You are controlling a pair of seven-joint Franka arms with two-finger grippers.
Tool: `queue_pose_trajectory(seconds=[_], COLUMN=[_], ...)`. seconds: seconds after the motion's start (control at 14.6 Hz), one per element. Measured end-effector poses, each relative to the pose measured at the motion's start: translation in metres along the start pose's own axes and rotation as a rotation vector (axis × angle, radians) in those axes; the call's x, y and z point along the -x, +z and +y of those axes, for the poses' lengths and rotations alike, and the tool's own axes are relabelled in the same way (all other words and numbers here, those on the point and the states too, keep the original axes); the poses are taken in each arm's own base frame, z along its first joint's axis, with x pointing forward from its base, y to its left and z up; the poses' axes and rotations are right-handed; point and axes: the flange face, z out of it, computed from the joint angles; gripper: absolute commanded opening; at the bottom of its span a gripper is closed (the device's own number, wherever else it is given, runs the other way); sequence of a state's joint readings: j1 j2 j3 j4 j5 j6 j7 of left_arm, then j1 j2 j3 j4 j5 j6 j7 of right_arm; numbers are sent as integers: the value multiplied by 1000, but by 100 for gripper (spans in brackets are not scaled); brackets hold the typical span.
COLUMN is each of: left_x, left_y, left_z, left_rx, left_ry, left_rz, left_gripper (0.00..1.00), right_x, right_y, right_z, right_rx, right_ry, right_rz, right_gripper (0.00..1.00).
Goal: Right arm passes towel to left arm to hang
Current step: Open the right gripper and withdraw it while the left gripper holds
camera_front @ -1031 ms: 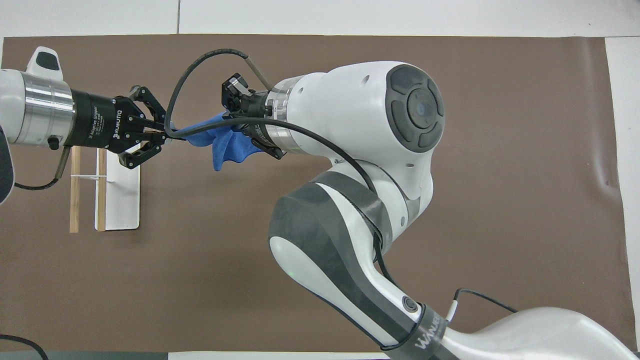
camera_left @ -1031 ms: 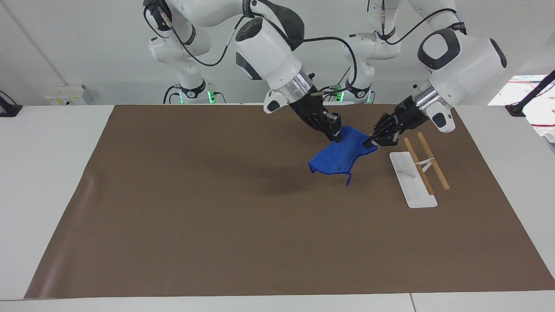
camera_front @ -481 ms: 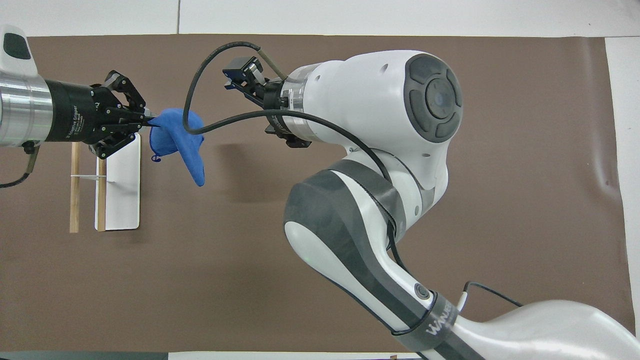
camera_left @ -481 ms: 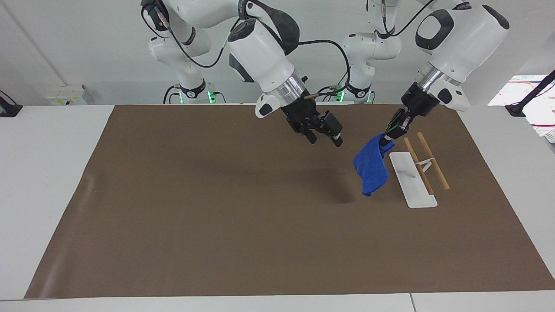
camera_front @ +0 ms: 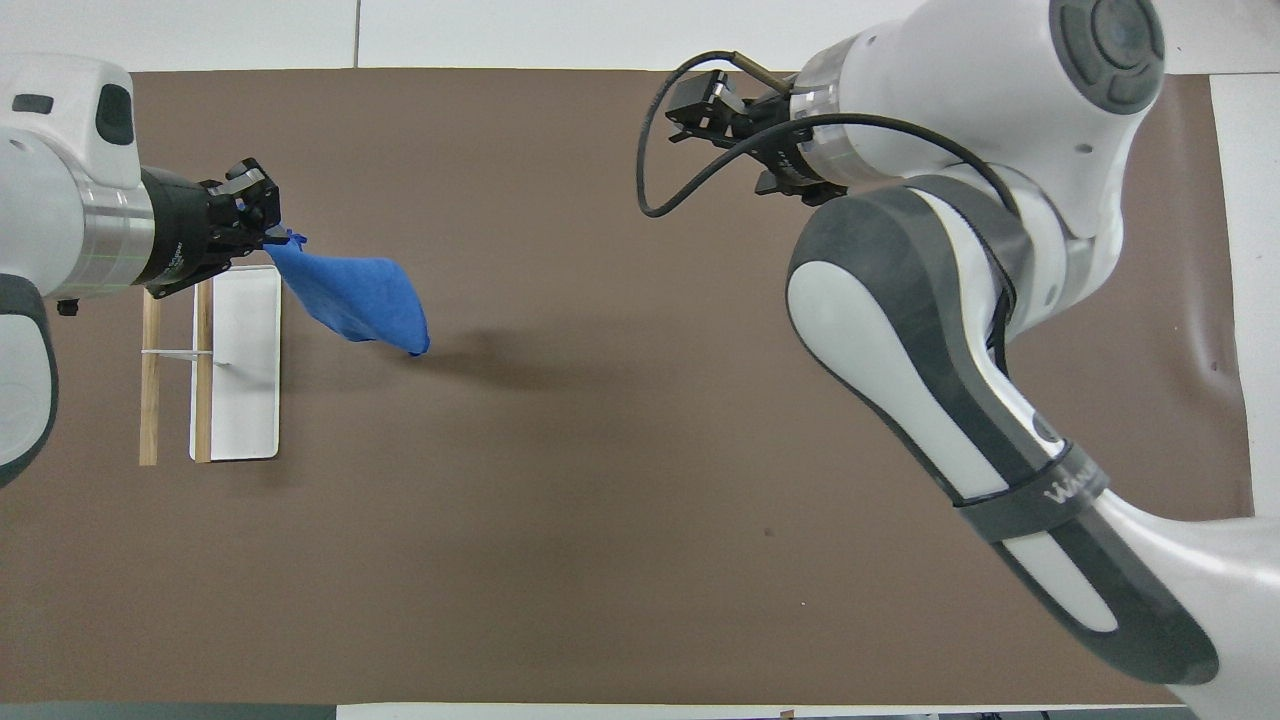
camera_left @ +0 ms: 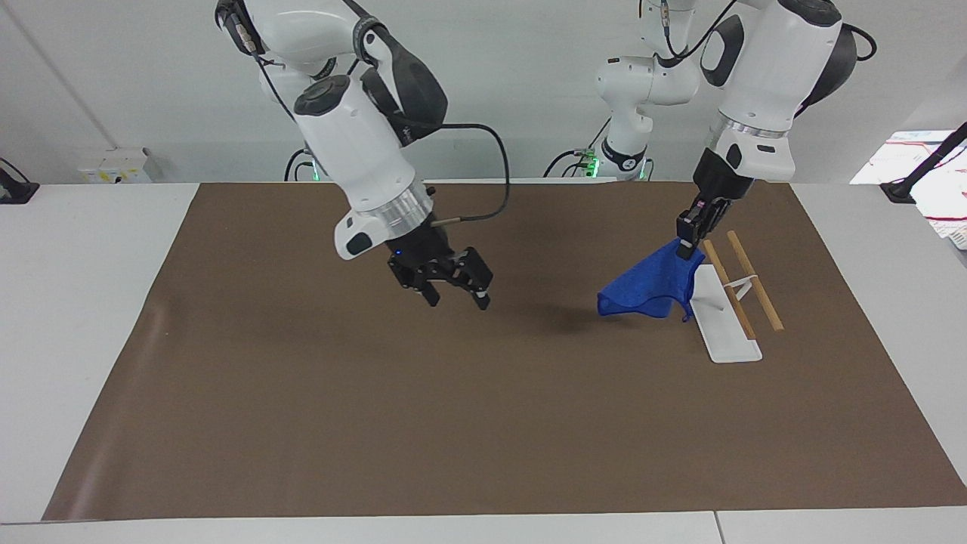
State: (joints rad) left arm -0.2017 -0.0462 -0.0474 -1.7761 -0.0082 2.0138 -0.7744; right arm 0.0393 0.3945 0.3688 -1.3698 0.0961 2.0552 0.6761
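The blue towel point(camera_left: 648, 285) point(camera_front: 352, 293) hangs by one corner from my left gripper point(camera_left: 687, 249) point(camera_front: 279, 233), which is shut on it and points down. It dangles over the brown mat beside the rack's white base point(camera_left: 724, 326) point(camera_front: 240, 400). The rack's two wooden bars point(camera_left: 746, 281) point(camera_front: 150, 400) stand just past the left gripper, toward the left arm's end of the table. My right gripper point(camera_left: 457, 300) point(camera_front: 685, 112) is open with nothing between its fingers. It hovers over the middle of the mat, well apart from the towel, with its blue light showing.
A brown mat point(camera_left: 378, 423) point(camera_front: 600, 560) covers most of the white table. My own two white arms with green base lights point(camera_left: 619, 159) stand at the robots' edge of the table. Papers point(camera_left: 925, 177) lie off the mat at the left arm's end.
The right gripper opened, let go of the towel and drew away toward the right arm's end. The left gripper kept the towel, turned downward and carried it up beside the rack.
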Motion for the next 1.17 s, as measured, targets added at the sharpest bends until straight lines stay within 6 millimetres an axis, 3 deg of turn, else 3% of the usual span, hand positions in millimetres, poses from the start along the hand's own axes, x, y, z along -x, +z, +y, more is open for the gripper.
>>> queue_pose_trajectory(seconds=[0.34, 0.69, 0.96, 1.17], left_x=[-8, -15, -24, -39], left_y=[13, 16, 19, 20], left_z=[-16, -38, -54, -78], left_rx=[-31, -35, -49, -55], left_ry=[57, 100, 86, 40], left_rz=[118, 138, 137, 154], left_gripper=[0, 0, 0, 0], right_x=[-29, -56, -66, -56], right_y=[-14, -38, -89, -131], right_z=[69, 132, 177, 193], right_rx=[292, 370, 403, 441], right_ry=[-133, -119, -174, -192], right_rz=[6, -41, -61, -71], right_gripper=[100, 100, 100, 100])
